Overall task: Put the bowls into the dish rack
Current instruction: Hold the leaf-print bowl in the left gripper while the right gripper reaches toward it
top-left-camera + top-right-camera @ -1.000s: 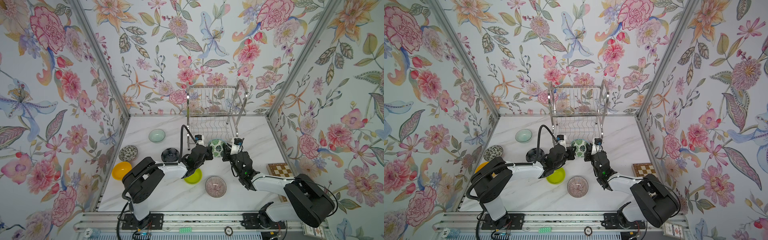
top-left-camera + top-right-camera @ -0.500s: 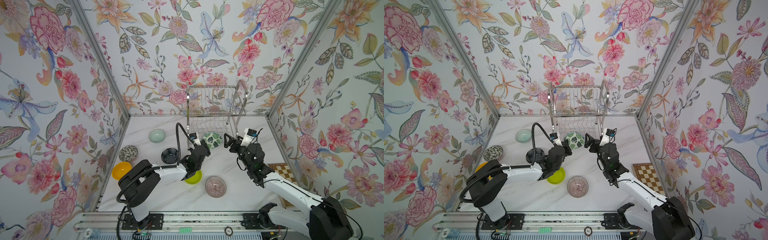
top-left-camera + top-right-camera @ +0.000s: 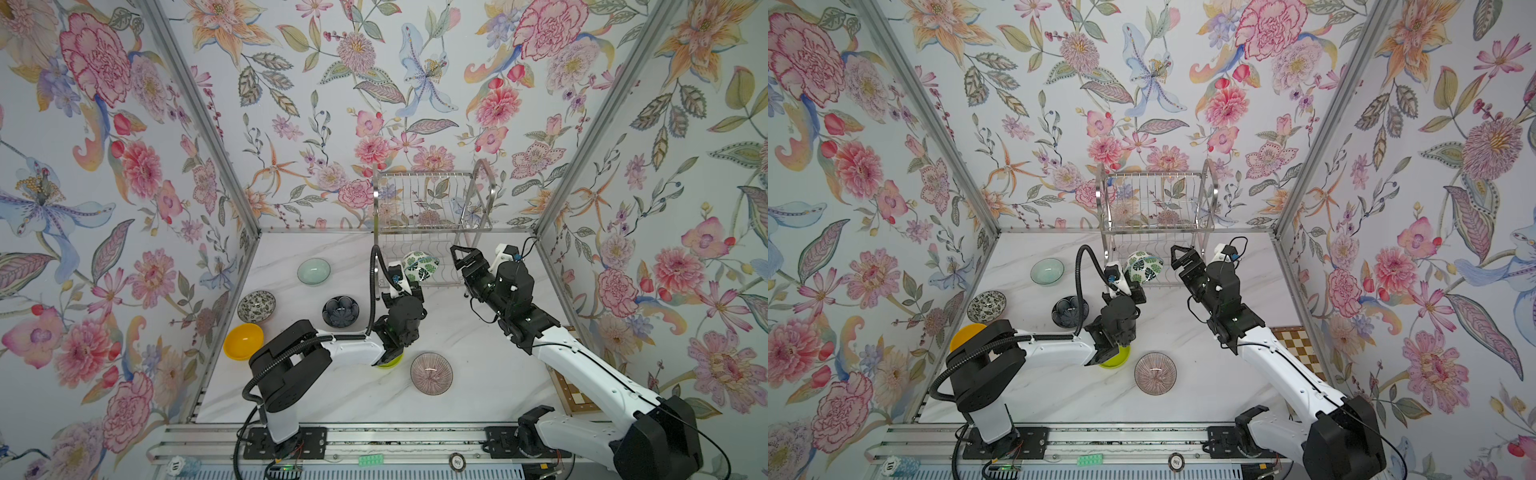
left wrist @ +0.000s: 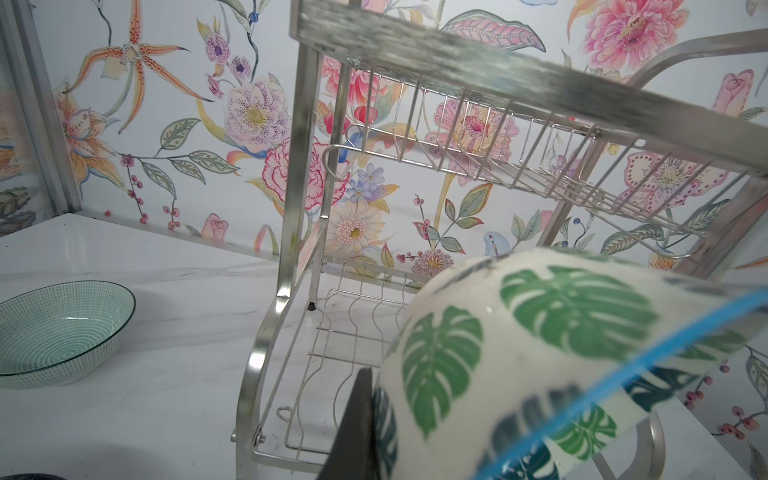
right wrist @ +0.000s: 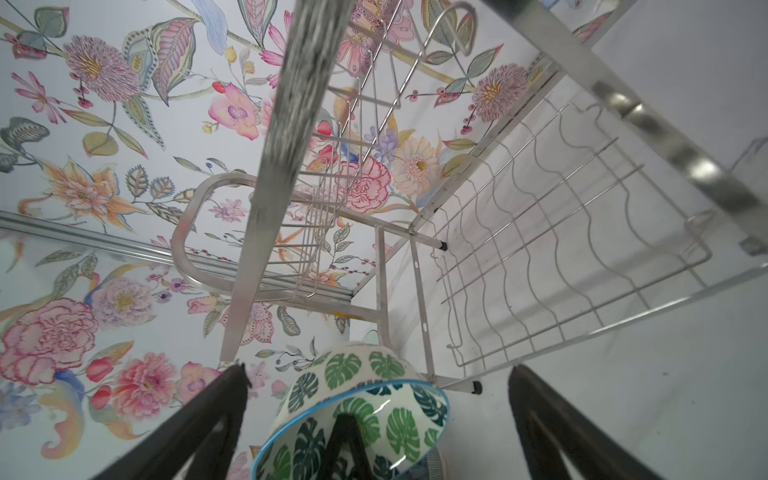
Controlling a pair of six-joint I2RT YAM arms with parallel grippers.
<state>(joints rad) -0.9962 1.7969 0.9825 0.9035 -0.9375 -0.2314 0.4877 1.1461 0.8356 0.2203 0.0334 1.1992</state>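
Silver wire dish rack [image 3: 424, 174] holds nothing yet. Left gripper [image 3: 409, 279] clamps the green-leaf white bowl [image 3: 422, 265]; right gripper [image 3: 464, 255] gapes empty; six bowls [image 3: 313, 272] wait

I have open marble tabletop [image 3: 449, 328] in the middle, straight up to the dish rack [image 3: 432, 195], its lower tier free beside the green-leaf bowl [image 3: 420, 266], though the upper basket overhangs and arched frames wall both ends.
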